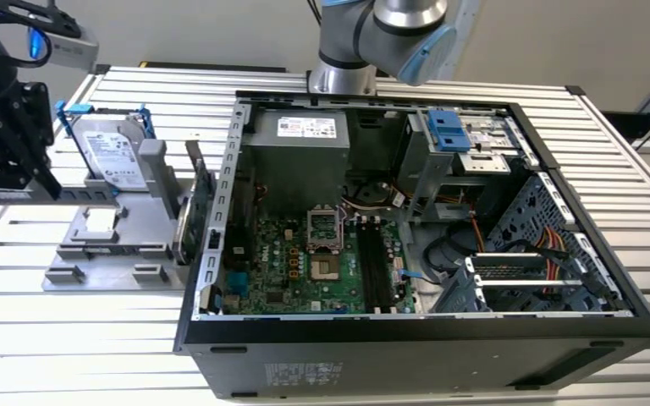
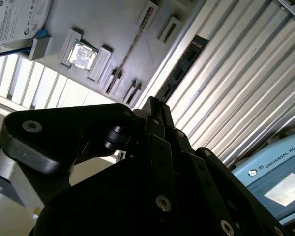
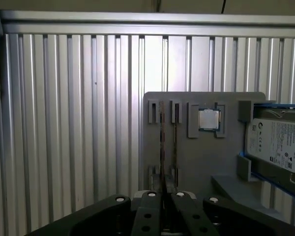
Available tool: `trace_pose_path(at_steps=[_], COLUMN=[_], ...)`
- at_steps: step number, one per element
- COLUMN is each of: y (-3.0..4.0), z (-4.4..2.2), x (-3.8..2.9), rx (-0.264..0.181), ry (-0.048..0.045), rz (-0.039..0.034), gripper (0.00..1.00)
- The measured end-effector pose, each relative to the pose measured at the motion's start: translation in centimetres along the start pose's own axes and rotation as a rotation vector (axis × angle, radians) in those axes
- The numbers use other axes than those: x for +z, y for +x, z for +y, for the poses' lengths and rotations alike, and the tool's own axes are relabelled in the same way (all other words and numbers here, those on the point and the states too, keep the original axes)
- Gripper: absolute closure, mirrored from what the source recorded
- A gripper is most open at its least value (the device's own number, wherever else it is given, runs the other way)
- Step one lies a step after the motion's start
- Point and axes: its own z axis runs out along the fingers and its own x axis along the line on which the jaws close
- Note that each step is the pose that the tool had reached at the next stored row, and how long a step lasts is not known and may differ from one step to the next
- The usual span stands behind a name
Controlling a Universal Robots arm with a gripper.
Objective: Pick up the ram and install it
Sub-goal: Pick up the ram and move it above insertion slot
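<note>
The ram (image 1: 14,194) is a thin pale strip lying level at the exterior view's far left, with my black gripper (image 1: 9,180) shut on it from above. It hangs over the grey fixture plate (image 1: 99,254), apart from it. In the first wrist view the ram shows edge-on as a thin brown line (image 3: 162,147) (image 2: 132,46) that runs out from between my closed fingertips (image 3: 152,196), in line with the plate's slot posts. The open computer case (image 1: 415,326) lies to the exterior view's right, with its motherboard (image 1: 302,271) and long dark memory slots (image 1: 372,271) facing up.
The fixture plate holds a silver hard drive in a blue frame (image 1: 116,148) (image 3: 275,142), a square processor chip (image 3: 209,119) (image 2: 82,54) and an upright green card (image 1: 190,220) next to the case wall. The arm's base (image 1: 382,34) stands behind the case. A ribbed metal tabletop (image 1: 54,338) lies beneath everything.
</note>
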Motion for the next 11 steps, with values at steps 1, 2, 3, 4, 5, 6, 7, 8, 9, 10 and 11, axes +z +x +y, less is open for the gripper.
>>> trace_pose_path(at_steps=[1, 2, 3, 4, 5, 6, 7, 8, 9, 10, 11], y=[0.00, 0.00, -0.01, -0.01, -0.01, -0.01, -0.01, -0.02, -0.02, -0.03, -0.06], z=[0.00, 0.00, 0.00, 0.00, -0.01, -0.01, -0.01, 0.00, -0.01, 0.00, 0.05], x=[-0.08, -0.14, -0.21, -0.30, -0.41, -0.51, -0.59, -0.65, -0.75, -0.79, -0.82], rx=[0.000, 0.000, 0.000, 0.000, 0.000, 0.000, 0.000, 0.000, 0.000, 0.000, 0.001], ry=[0.0000, 0.0001, 0.0001, 0.0001, 0.0000, 0.0000, 0.0001, 0.0001, 0.0001, 0.0001, 0.0005], rz=[0.0000, -0.0001, -0.0002, -0.0001, 0.0000, -0.0001, -0.0001, -0.0001, 0.0000, -0.0001, -0.0002], gripper=[1.00, 1.00, 1.00, 1.00, 1.00, 1.00, 1.00, 1.00, 1.00, 1.00, 1.00])
